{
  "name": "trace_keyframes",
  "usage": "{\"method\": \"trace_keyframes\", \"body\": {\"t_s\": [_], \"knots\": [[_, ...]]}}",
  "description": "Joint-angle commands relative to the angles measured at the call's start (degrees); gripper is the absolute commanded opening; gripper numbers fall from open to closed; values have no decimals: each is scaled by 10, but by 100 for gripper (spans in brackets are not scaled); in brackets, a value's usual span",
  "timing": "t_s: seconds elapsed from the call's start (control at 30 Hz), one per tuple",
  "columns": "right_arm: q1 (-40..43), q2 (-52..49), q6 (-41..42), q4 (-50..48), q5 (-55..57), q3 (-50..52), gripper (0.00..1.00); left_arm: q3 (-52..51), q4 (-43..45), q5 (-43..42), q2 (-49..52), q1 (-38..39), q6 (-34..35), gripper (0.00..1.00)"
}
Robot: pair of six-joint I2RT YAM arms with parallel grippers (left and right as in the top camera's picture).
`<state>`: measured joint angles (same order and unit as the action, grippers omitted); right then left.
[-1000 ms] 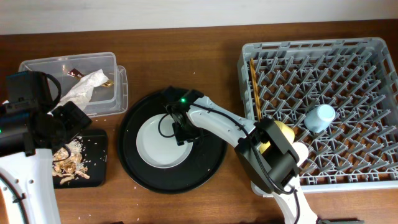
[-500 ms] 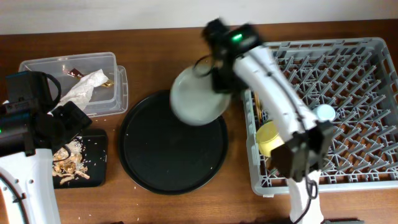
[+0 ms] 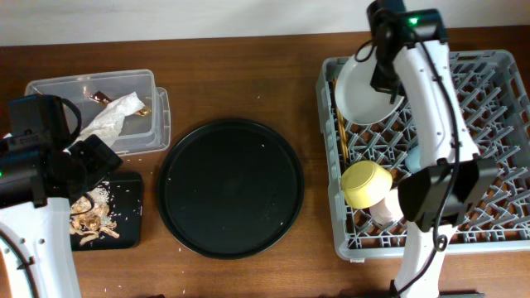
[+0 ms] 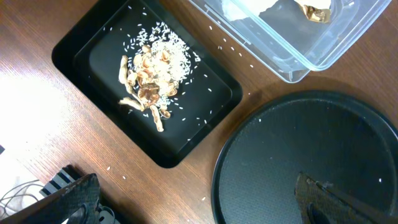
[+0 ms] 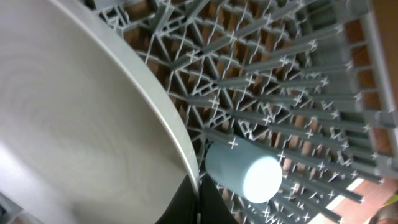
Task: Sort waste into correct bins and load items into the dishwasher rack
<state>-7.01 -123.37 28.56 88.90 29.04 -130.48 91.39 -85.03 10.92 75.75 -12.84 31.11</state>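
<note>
My right gripper (image 3: 384, 76) is shut on the rim of the round grey-blue plate (image 3: 363, 89), holding it tilted over the far left part of the dishwasher rack (image 3: 497, 124). In the right wrist view the plate (image 5: 81, 124) fills the left side, and the gripper (image 5: 198, 202) pinches its edge. A light-blue cup (image 5: 244, 174) lies on the pegs just beyond. The yellow bowl (image 3: 367, 184), a pink cup (image 3: 385, 209) and the chopsticks (image 3: 339, 124) are in the rack. My left gripper (image 3: 87, 161) is open above the table, empty (image 4: 199, 208).
The clear tub (image 3: 50, 85) holds the napkin (image 3: 112, 116) and foil wrapper (image 3: 99, 97). The shallow black tray (image 4: 81, 50) holds food scraps (image 4: 149, 81) and rice. A large round black tray (image 3: 230, 186) sits in the middle with nothing on it.
The right gripper closed on the plate, lifted it off the round black tray and carried it right and back over the rack. The left arm has stayed put.
</note>
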Motion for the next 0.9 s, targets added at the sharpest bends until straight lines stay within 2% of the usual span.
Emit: {"method": "trace_keyframes", "body": {"t_s": [0.0,0.1,0.17,0.23,0.27,0.33,0.47,0.57,0.67,0.87], "knots": [[-29,4,9,-11,88,40,4,2,-1,-2,-1,-3,-1,99],[-67,6,9,-6,75,42,4,2,-1,-2,-1,-3,-1,99],[-124,8,9,2,74,29,5,2,-1,-2,-1,-3,-1,99],[-180,9,9,37,72,-22,17,2,-1,-2,-1,-3,-1,99],[-200,9,9,76,71,-74,100,2,-1,-2,-1,-3,-1,99],[-211,36,-24,84,-33,-149,99,2,-1,-2,-1,-3,-1,99],[-211,191,-74,85,-193,-157,99,2,-1,-2,-1,-3,-1,99],[-212,321,-76,84,-229,-86,99,2,-1,-2,-1,-3,-1,99],[-212,456,-86,84,-293,36,99,2,-1,-2,-1,-3,-1,99],[-212,455,-86,84,-293,37,99,2,-1,-2,-1,-3,-1,99]]}}
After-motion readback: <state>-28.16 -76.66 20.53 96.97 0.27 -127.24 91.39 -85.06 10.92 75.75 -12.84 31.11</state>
